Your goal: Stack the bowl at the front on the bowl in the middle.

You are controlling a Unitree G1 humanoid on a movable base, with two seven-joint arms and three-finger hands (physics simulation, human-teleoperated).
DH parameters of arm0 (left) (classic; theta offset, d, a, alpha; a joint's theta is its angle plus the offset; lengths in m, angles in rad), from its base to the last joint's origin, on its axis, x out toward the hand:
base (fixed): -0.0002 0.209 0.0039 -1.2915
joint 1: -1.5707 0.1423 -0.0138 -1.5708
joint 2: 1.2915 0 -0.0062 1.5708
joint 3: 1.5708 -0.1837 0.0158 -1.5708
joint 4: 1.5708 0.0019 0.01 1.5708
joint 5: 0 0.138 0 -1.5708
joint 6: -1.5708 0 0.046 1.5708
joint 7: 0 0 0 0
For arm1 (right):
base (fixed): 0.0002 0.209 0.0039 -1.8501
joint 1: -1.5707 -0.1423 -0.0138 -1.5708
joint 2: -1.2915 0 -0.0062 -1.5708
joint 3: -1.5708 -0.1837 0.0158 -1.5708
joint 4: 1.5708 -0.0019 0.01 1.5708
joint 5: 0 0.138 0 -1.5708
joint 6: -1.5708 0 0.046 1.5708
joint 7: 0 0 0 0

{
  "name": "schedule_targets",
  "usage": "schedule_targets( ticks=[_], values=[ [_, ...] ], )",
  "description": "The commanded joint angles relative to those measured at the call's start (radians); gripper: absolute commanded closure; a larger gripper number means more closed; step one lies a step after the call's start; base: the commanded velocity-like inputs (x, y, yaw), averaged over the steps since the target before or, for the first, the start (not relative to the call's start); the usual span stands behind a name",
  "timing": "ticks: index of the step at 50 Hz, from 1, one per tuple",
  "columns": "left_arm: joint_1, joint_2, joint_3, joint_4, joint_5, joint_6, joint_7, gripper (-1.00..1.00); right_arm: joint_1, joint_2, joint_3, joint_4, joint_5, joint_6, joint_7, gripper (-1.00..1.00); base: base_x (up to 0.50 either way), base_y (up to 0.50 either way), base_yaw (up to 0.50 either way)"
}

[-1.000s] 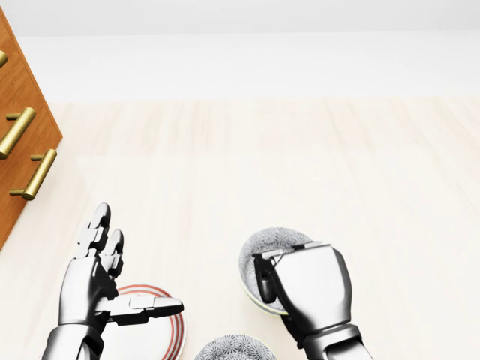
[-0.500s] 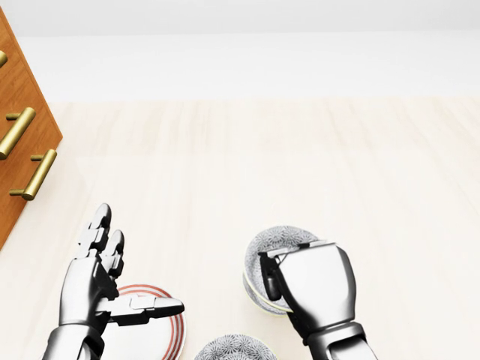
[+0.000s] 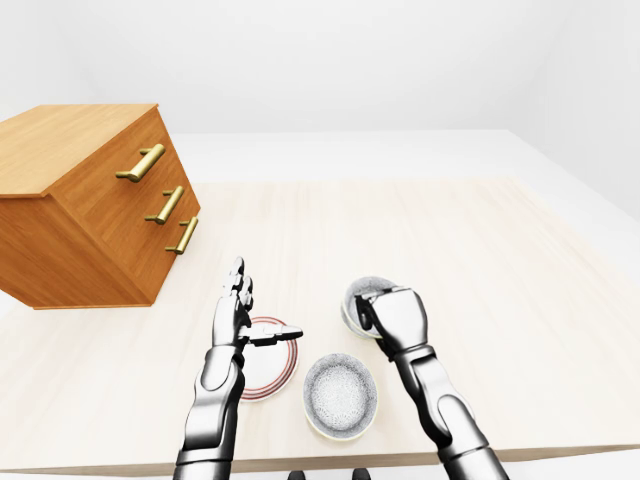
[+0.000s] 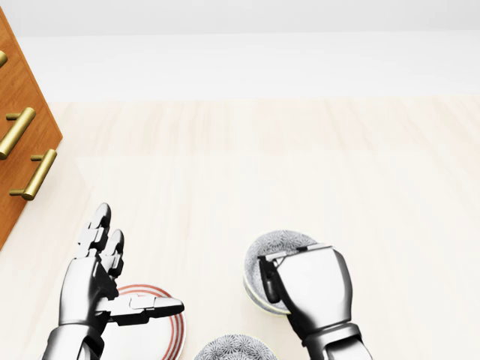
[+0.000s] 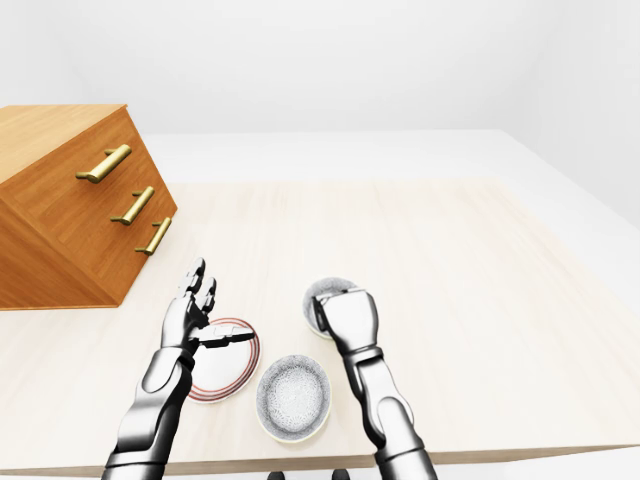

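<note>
Only in the eye views, all three dishes at once: a speckled grey bowl (image 3: 361,293) under the right hand (image 3: 392,318), a second speckled bowl (image 3: 340,397) with a pale cream rim nearer the bottom edge, and a shallow red-ringed dish (image 3: 271,371) just left of that. In the head view, merely a sliver of the second bowl at the bottom edge and part of the dish, yet a closer look at the grip: metal fingers curled tight over the near rim of the speckled grey bowl, its round mottled hollow showing above and left of the knuckles. Impossible to tell whether lifted or resting on the pale wood-grain surface (image 3: 480,250). Left hand (image 3: 238,315) spread wide, fingers upright, thumb stretched sideways over the red-ringed dish, holding nothing. At upper left of the eye views, a boxy wooden chest of drawers (image 3: 60,225) with three brass bar handles (image 3: 142,163); in the head view, only its edge.
</note>
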Motion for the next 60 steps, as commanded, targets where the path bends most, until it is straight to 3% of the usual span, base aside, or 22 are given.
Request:
schedule_targets(
  ticks=[1, 29, 44, 45, 46, 47, 60],
  values=[
    [-0.003, 0.000, 0.000, 0.009, 0.000, 0.000, 0.000, -1.00, -0.012, -0.001, -0.016, 0.009, 0.008, 0.000, -0.037, 1.00, 0.00, 0.00, 0.00],
    [0.003, -0.001, -0.002, 0.001, 0.001, 0.000, 0.002, -1.00, 0.005, -0.001, -0.031, -0.087, 0.035, 0.000, 0.013, 1.00, 0.00, 0.00, 0.00],
    [0.003, -0.001, -0.001, 0.004, -0.001, 0.000, -0.001, -1.00, 0.011, -0.006, -0.026, -0.112, -0.029, 0.000, 0.005, 1.00, 0.00, 0.00, 0.00],
    [0.004, -0.002, -0.002, -0.004, -0.001, 0.000, 0.000, -1.00, 0.010, -0.006, -0.024, -0.106, -0.037, 0.000, 0.000, 0.35, 0.00, 0.00, 0.00],
    [0.004, -0.001, -0.001, -0.001, -0.001, 0.000, 0.000, -1.00, 0.010, -0.006, -0.024, -0.106, -0.040, 0.000, -0.001, -0.57, 0.00, 0.00, 0.00],
    [0.005, -0.001, -0.001, -0.005, -0.002, 0.000, 0.001, -1.00, 0.012, -0.006, -0.024, -0.107, -0.042, 0.000, 0.007, -1.00, 0.00, 0.00, 0.00],
    [0.004, -0.001, 0.000, -0.004, -0.004, 0.000, 0.000, -1.00, 0.042, -0.008, -0.051, -0.173, 0.043, 0.000, 0.119, -1.00, 0.00, 0.00, 0.00]
  ],
)
